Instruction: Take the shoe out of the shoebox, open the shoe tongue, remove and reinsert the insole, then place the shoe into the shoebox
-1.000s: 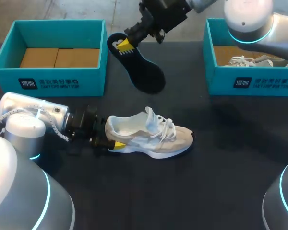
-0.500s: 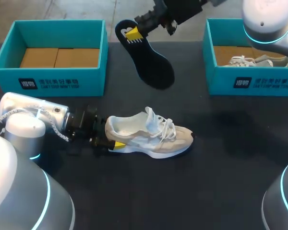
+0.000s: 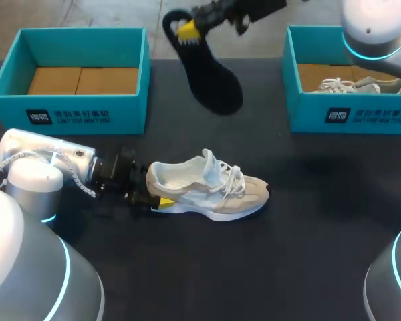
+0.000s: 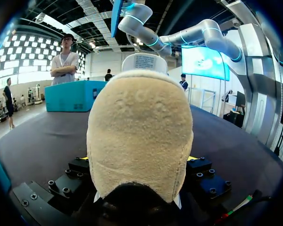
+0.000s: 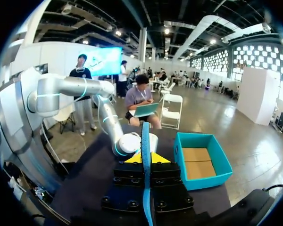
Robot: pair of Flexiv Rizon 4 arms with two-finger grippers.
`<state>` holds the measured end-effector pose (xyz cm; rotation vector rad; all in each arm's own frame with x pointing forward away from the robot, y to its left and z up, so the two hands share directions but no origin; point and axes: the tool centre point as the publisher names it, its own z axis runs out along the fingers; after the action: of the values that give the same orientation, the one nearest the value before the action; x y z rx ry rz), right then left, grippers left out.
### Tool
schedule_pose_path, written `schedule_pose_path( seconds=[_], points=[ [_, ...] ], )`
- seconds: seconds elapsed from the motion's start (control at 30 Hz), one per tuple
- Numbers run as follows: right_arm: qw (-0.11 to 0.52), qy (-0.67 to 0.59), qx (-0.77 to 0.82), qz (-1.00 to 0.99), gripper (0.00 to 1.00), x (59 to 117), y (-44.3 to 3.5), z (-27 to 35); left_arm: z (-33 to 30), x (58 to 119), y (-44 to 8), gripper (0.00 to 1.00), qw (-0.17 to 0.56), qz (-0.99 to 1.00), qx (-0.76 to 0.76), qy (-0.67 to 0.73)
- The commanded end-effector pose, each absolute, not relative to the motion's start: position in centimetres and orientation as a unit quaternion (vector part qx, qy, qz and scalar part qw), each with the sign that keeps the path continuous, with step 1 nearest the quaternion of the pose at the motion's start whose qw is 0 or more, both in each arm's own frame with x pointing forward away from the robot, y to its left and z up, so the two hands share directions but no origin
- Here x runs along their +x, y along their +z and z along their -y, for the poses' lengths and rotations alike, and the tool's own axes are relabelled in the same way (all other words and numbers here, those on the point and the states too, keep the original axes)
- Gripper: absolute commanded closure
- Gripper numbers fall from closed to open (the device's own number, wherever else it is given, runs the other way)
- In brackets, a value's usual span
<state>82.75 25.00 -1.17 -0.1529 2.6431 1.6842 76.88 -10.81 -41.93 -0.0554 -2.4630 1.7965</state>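
Note:
A beige and white shoe (image 3: 210,189) lies on its sole in the middle of the black table (image 3: 307,221), toe to the right. My left gripper (image 3: 158,198) lies low at its heel, and in the left wrist view the suede heel (image 4: 139,132) fills the space between the two fingers of that gripper (image 4: 139,159), touching both. High over the table's back edge, my right gripper (image 3: 188,29) is shut on the heel end of the black insole (image 3: 212,77), which hangs down. In the right wrist view the insole (image 5: 145,139) shows edge-on, clamped in the gripper (image 5: 145,159).
A teal shoebox (image 3: 80,107) with a cardboard floor stands at the back left. A second teal shoebox (image 3: 351,114) at the back right holds another shoe (image 3: 344,85).
My right arm has carried the insole up and towards the back of the table. The left arm and the shoe have stayed where they were.

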Motion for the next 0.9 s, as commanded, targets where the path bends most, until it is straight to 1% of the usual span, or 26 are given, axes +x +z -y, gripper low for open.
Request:
schedule_pose_path(
  seconds=[0.03, 0.2, 0.53, 0.9],
  points=[
    [0.013, 0.548, -0.022, -0.836, 1.0, 81.7, 1.1, -21.6, 10.8, 77.0, -42.1, 1.0, 0.047, 0.808, -0.018, 0.588],
    [0.008, 0.56, -0.001, -0.828, 1.0, 81.5, 3.1, -19.9, 10.8, 77.0, -42.1, 1.0, 0.047, 0.808, -0.018, 0.588],
    [-0.041, 0.581, 0.034, -0.812, 1.0, 80.9, 6.2, -16.2, 10.8, 77.0, -42.1, 1.0, 0.047, 0.808, -0.018, 0.588],
    [-0.033, 0.599, 0.084, -0.796, 1.0, 81.5, 10.5, -12.0, 10.8, 77.0, -42.1, 1.0, 0.047, 0.808, -0.018, 0.588]
  ],
)
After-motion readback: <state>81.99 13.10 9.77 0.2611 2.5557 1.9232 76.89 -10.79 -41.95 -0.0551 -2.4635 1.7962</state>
